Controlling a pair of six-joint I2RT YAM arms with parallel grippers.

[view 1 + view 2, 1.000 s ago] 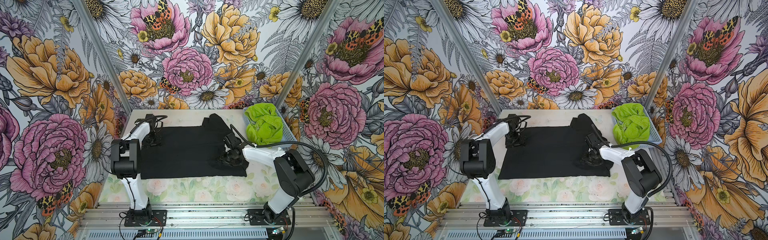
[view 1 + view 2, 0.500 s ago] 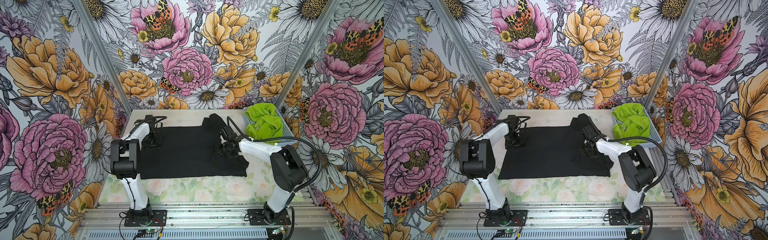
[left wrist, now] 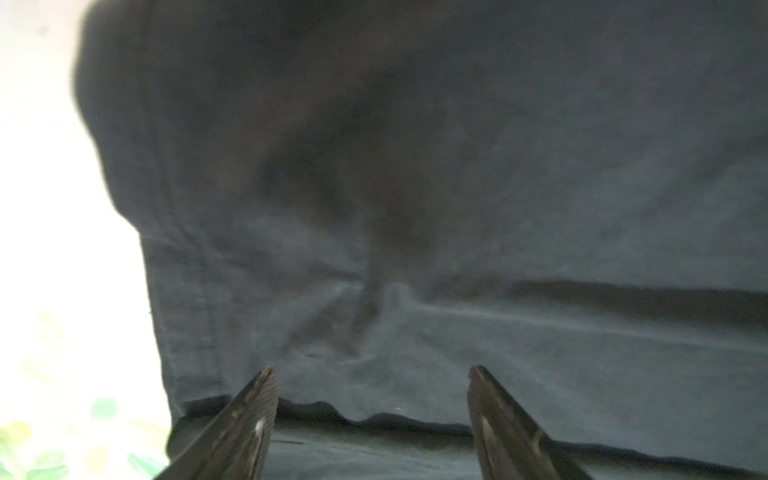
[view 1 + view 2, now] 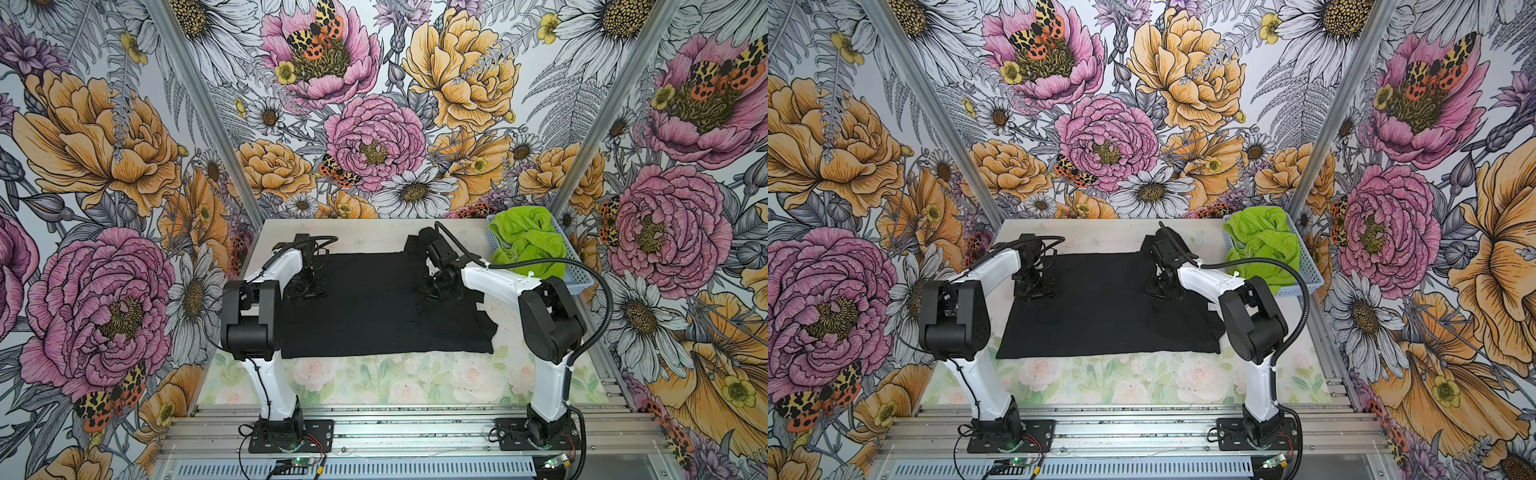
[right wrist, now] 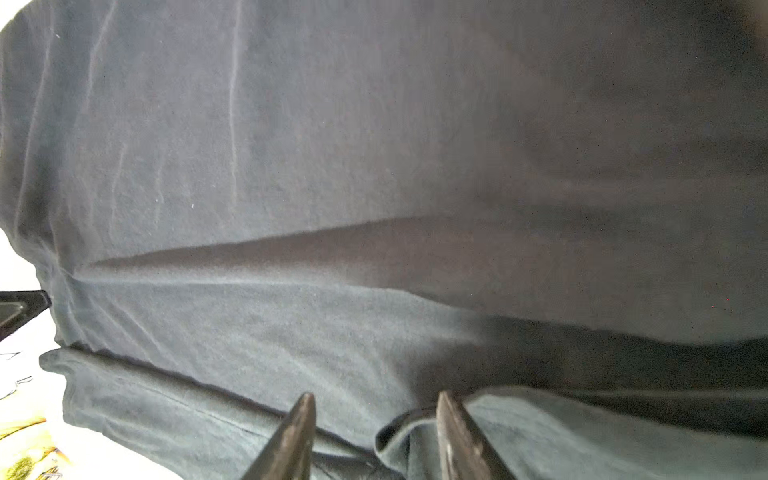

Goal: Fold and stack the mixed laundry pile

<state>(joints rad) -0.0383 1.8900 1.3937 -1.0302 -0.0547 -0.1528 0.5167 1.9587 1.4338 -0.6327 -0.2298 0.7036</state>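
lying long-axis left to right across the floral table (image 4: 374,382), the plain black t-shirt (image 4: 374,316) sits under both claws: left gripper (image 4: 305,289) spread near its left hem, right gripper (image 4: 436,289) parted, pinching nothing, over right-side folds; crumpled lime-green shorts (image 4: 528,245) fill the far-right-corner light-blue plastic basket (image 4: 579,286).

T-shirt (image 4: 365,307) spread flat across middle of tabletop (image 4: 374,378), closer to far edge than near edge. One part of it extended toward far edge, behind right hand (image 4: 436,291). Basket (image 4: 579,282) placed at far right corner, just right of T-shirt. Shorts (image 4: 528,241) bunched in basket. Left hand (image 4: 305,289) positioned over T-shirt's far left part, right hand over its far right part.
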